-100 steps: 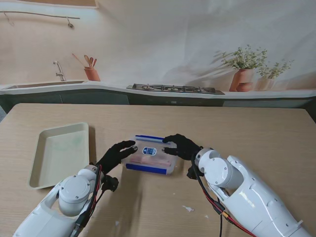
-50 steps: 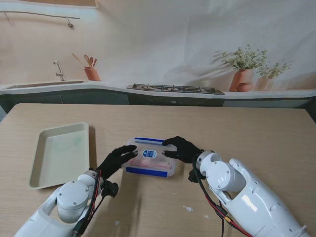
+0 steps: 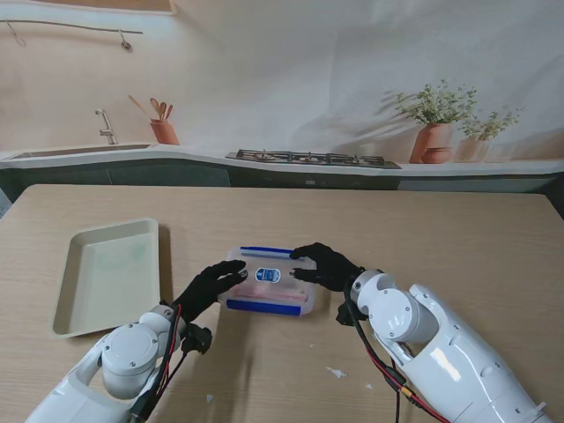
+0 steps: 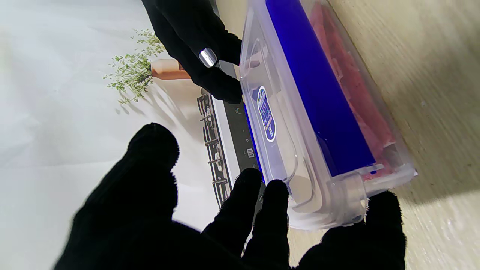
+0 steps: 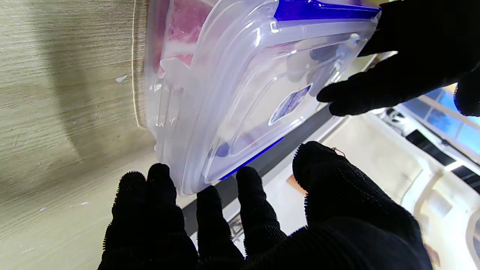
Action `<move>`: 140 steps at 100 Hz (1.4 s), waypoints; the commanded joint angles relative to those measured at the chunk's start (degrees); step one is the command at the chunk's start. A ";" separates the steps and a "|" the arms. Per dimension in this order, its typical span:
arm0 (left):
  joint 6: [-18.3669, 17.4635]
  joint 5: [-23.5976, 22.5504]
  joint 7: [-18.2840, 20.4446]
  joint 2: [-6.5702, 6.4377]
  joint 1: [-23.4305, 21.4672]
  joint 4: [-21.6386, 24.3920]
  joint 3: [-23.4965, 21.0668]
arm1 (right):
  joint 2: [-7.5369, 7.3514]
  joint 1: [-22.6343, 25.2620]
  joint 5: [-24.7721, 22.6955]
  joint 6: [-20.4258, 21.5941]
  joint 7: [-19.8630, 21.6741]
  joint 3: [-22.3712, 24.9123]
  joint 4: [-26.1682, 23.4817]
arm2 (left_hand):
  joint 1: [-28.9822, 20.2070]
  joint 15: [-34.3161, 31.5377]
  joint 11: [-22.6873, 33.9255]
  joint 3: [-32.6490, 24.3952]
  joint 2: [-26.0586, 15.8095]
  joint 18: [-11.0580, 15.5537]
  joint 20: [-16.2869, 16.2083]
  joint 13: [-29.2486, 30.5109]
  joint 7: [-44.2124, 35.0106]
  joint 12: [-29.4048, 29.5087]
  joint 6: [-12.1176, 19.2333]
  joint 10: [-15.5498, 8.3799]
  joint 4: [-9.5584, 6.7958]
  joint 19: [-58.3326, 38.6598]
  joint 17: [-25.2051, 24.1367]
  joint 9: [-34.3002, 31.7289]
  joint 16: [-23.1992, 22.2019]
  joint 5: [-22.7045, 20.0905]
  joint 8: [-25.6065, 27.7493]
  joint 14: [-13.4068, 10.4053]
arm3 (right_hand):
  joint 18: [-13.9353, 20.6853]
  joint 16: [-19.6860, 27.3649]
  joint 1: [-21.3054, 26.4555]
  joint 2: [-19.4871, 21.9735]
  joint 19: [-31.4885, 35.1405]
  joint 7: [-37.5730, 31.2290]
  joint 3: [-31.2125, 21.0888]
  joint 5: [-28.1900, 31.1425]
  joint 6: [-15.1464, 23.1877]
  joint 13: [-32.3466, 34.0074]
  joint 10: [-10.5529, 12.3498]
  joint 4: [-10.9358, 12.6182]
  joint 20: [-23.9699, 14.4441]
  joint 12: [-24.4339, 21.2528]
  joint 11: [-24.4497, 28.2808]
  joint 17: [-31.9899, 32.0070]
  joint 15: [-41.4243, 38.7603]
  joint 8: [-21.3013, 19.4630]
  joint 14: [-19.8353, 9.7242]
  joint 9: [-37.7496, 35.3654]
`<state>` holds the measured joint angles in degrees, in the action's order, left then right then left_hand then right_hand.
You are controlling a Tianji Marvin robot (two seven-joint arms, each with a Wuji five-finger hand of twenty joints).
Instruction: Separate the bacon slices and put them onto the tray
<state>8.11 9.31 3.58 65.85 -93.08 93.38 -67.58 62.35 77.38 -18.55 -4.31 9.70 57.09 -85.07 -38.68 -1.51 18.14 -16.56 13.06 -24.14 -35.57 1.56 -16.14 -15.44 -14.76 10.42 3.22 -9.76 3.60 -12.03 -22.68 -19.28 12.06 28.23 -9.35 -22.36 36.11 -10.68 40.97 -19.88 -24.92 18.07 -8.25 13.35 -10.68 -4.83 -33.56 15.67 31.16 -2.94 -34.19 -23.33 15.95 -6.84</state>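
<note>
My left hand (image 3: 210, 284) and right hand (image 3: 323, 265) clasp the closed box (image 3: 267, 279) of bacon (image 4: 348, 80) between their spread fingers (image 5: 159, 187) at its opposite ends on the table (image 3: 441, 247), the tray (image 3: 106, 273) lying empty beyond my left fingers.

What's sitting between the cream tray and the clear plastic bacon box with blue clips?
My black-gloved left hand, over the wooden table between cream tray and box, in the stand view.

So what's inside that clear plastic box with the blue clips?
Through the container wall, pink-red bacon shows, lying flat inside. The lid is on, so the number of slices and how they are stacked stays hidden.
</note>
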 commanded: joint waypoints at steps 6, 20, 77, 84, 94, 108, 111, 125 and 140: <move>-0.46 0.34 2.50 1.13 -0.33 0.74 1.74 | 1.07 1.50 0.11 0.65 1.61 -0.73 0.02 | -0.63 -10.02 1.05 2.02 -1.54 0.32 -0.72 7.49 0.01 -0.25 1.41 2.33 -1.96 -2.22 2.91 0.01 -0.30 -1.02 0.00 -6.09 | 4.06 1.66 -0.78 1.37 -3.77 0.01 1.77 -1.43 2.04 -0.39 1.45 1.11 0.39 3.84 9.82 1.06 1.19 0.71 -6.80 -6.25; -1.13 -1.04 2.21 1.00 -0.50 1.14 1.20 | 1.03 1.64 -0.24 1.37 1.47 -0.37 -0.02 | -0.11 -9.63 1.05 2.82 -1.32 -1.48 -1.02 7.26 -0.74 -0.25 4.25 0.59 -1.94 -2.36 2.74 0.34 -0.16 -1.47 0.36 -6.41 | 3.66 2.56 -1.45 1.28 -7.73 0.24 2.85 -1.76 2.66 -1.25 2.20 1.15 -2.40 3.21 8.47 0.81 3.03 0.68 -7.26 -4.96; 0.14 -6.97 1.06 0.55 -1.13 2.48 -1.58 | 1.46 1.33 -2.75 0.67 -1.33 0.27 1.82 | 0.23 -8.71 -0.33 7.37 -2.38 -7.34 -2.22 7.43 -1.43 0.44 7.12 -0.06 -2.41 -2.75 3.91 0.48 -0.33 -0.70 1.00 -6.18 | 3.49 4.29 -3.14 1.20 -17.02 1.55 5.73 -2.89 3.97 -3.52 2.20 1.29 -10.56 0.39 2.27 1.04 6.39 0.41 -7.95 -2.72; 0.48 -7.07 0.96 0.58 -1.13 2.35 -1.60 | 1.42 1.37 -2.65 0.87 -1.19 0.20 1.84 | -0.09 -8.68 -0.33 7.50 -2.40 -7.22 -2.26 7.34 -1.41 0.43 7.01 -0.07 -2.47 -2.70 3.83 0.49 -0.37 -0.87 1.01 -6.23 | 3.25 4.38 -3.61 1.07 -17.11 1.66 6.18 -2.98 5.88 -3.58 1.82 1.27 -10.61 -0.01 1.24 1.09 6.56 0.42 -7.55 -2.55; 0.68 -7.16 0.71 0.65 -1.11 2.05 -1.58 | 1.31 1.50 -2.28 1.47 -0.68 0.23 1.57 | -0.37 -8.67 -0.37 7.76 -2.55 -7.17 -2.35 7.30 -1.33 0.44 6.95 0.01 -2.51 -2.68 3.84 0.50 -0.42 -1.06 1.01 -6.14 | 2.81 5.10 -4.13 1.09 -17.63 2.66 7.18 -3.29 9.16 -3.66 1.55 1.33 -10.52 -1.26 -2.05 1.20 7.93 0.96 -6.91 -2.72; 0.71 -7.07 0.44 0.74 -1.12 1.88 -1.58 | 1.18 1.81 -1.99 2.37 -0.26 0.62 0.84 | -0.78 -8.62 -0.39 8.00 -2.64 -6.86 -2.39 7.22 -1.29 0.46 6.87 0.01 -2.56 -2.56 3.69 0.48 -0.46 -1.31 1.02 -6.05 | 2.09 6.94 -4.29 1.48 -18.99 4.92 8.92 -3.74 12.62 -3.71 1.97 1.51 -9.36 -2.82 -6.63 1.17 11.51 2.91 -5.81 -2.99; 0.69 -7.08 0.43 0.73 -1.12 1.90 -1.59 | 1.17 1.87 -1.94 2.60 -0.27 0.73 0.71 | -0.81 -8.62 -0.39 8.07 -2.60 -6.86 -2.40 7.23 -1.27 0.47 6.83 0.09 -2.56 -2.55 3.70 0.50 -0.47 -1.32 1.01 -6.06 | 2.04 7.20 -4.37 1.53 -19.21 5.08 9.24 -3.81 13.06 -3.91 1.90 1.51 -9.17 -2.98 -7.13 1.35 12.04 3.12 -5.57 -2.97; 0.46 -7.35 0.50 0.67 -1.11 2.06 -1.73 | 1.19 2.44 -1.91 2.98 -0.60 1.42 -0.30 | -1.02 -8.62 -0.34 8.25 -2.59 -6.56 -2.41 7.25 -1.29 0.45 6.92 0.12 -2.59 -2.50 3.75 0.44 -0.50 -1.59 1.05 -6.11 | -0.71 8.23 -4.62 1.79 -20.36 5.52 10.69 -4.06 15.09 -3.46 1.20 1.59 -7.68 -3.66 -9.16 0.81 13.98 3.95 -3.48 -2.86; 0.44 -7.22 0.57 0.67 -1.02 2.04 -1.73 | 1.01 2.94 -1.64 2.52 0.13 1.80 -1.28 | -1.08 -8.63 -0.26 8.36 -2.68 -6.46 -2.38 7.26 -1.24 0.44 7.09 0.00 -2.61 -2.41 3.70 0.53 -0.52 -1.62 1.05 -6.10 | -4.93 9.07 -4.92 2.24 -22.96 6.03 12.62 -3.82 17.38 -2.93 1.58 1.67 -3.82 -3.95 -10.35 -0.38 15.60 5.10 -1.54 -3.01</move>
<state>8.58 1.89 3.37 66.25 -94.14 94.90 -69.27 63.13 79.72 -20.35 -1.59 8.49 59.00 -85.36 -38.70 -9.05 18.14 -9.53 11.91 -30.02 -36.43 6.97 -17.07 -15.44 -9.69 10.65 3.22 -10.65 6.61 -12.03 -22.74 -19.97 12.69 26.01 -12.43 -13.24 33.03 -10.63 20.34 -14.73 -14.11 15.79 5.35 11.62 -9.31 -4.83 -39.16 12.09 22.07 -2.98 -18.87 -19.28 15.37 -9.32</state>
